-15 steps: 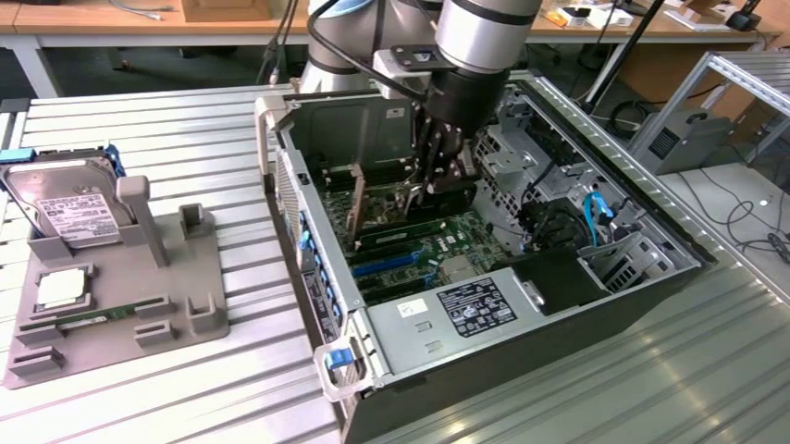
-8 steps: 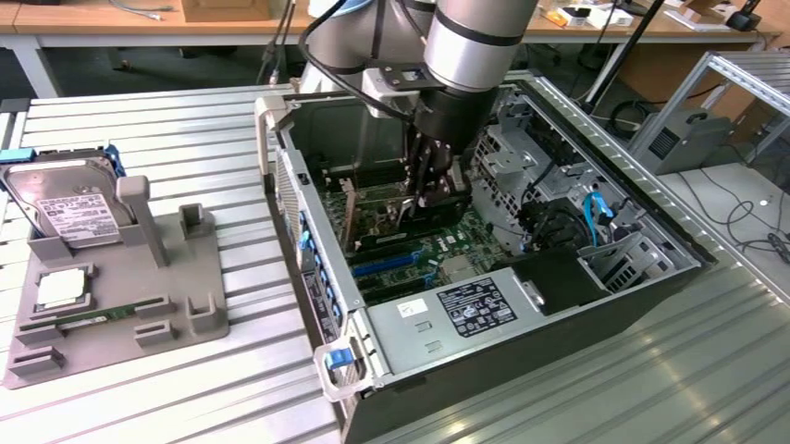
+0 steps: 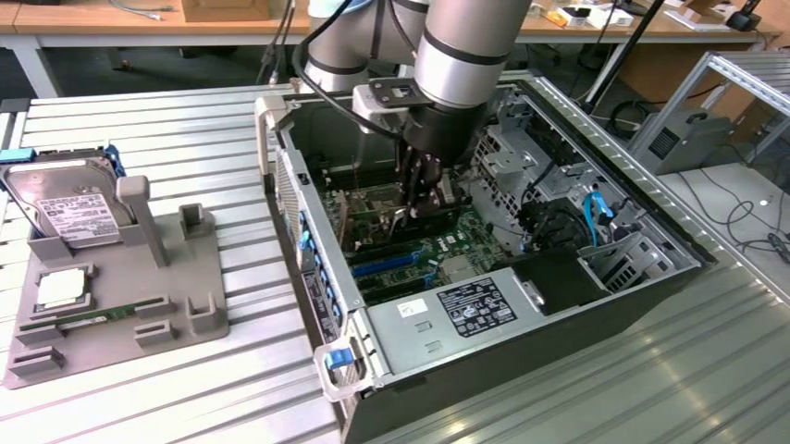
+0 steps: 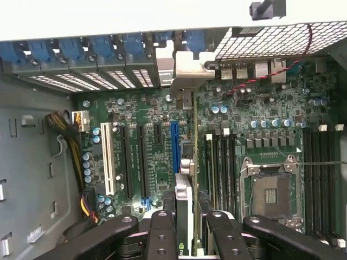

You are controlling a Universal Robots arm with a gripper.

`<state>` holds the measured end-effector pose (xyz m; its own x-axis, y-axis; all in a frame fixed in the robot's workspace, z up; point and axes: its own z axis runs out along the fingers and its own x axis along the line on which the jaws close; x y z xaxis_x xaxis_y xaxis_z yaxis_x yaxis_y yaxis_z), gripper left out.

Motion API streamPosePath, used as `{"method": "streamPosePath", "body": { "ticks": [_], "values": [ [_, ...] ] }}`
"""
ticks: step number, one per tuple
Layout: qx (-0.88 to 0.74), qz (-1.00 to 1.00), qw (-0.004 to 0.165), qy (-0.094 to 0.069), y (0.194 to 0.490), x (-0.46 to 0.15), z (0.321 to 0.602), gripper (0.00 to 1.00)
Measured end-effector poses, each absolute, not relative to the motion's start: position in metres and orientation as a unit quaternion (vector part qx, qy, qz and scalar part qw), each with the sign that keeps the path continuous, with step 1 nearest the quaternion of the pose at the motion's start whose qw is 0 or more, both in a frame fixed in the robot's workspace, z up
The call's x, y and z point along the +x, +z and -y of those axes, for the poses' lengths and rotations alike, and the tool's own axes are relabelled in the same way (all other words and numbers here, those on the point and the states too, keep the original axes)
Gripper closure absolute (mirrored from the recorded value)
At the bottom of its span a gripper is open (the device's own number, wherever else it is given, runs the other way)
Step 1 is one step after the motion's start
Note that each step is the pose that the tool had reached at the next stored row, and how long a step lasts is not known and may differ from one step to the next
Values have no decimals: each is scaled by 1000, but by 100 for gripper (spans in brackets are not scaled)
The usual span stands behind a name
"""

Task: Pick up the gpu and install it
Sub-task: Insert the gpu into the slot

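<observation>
- Now, at the exterior view's left, you see the grey fixture [image 3: 117, 305] holding a hard drive [image 3: 68, 208] and a memory stick [image 3: 92, 319].
- Your gripper [image 3: 420, 211] reaches down inside the open computer case [image 3: 494, 314]; its fingers [image 4: 162, 230] are partly closed, clamping the gpu [image 4: 187, 184] edge-on.
- That card stands upright over the motherboard [image 4: 152, 157], just beside the blue slot [image 4: 174, 149], its silver bracket [image 4: 190, 65] at the rear wall.

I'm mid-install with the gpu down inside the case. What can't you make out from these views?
- Exterior view: the gpu is mostly hidden behind the gripper and arm.
- Wrist view: the gpu shows edge-on, its lower end cut off behind the gripper, so slot seating cannot be judged.
- Exterior view: print on the power supply label is too small.
</observation>
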<state>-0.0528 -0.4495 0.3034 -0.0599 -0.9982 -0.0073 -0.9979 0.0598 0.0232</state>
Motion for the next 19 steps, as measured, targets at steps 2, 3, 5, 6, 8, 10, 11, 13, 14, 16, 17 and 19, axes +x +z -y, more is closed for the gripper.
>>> {"method": "streamPosePath", "body": {
  "ticks": [2, 3, 5, 6, 8, 10, 11, 13, 14, 16, 17, 19],
  "values": [
    [686, 728, 5, -11, 300, -55, 450, 73],
    [686, 728, 5, -11, 299, -56, 450, 73],
    [686, 728, 5, -11, 295, -58, 454, 73],
    [686, 728, 5, -11, 293, -59, 457, 73],
    [686, 728, 5, -11, 291, -61, 458, 73],
    [686, 728, 5, -11, 289, -63, 458, 73],
    [686, 728, 5, -11, 288, -65, 459, 73],
    [686, 728, 5, -11, 287, -67, 459, 73],
    [686, 728, 5, -11, 286, -69, 459, 73],
    [686, 728, 5, -11, 285, -72, 462, 73],
    [686, 728, 5, -11, 284, -72, 462, 73],
    [686, 728, 5, -11, 283, -72, 462, 73]
  ]
}}
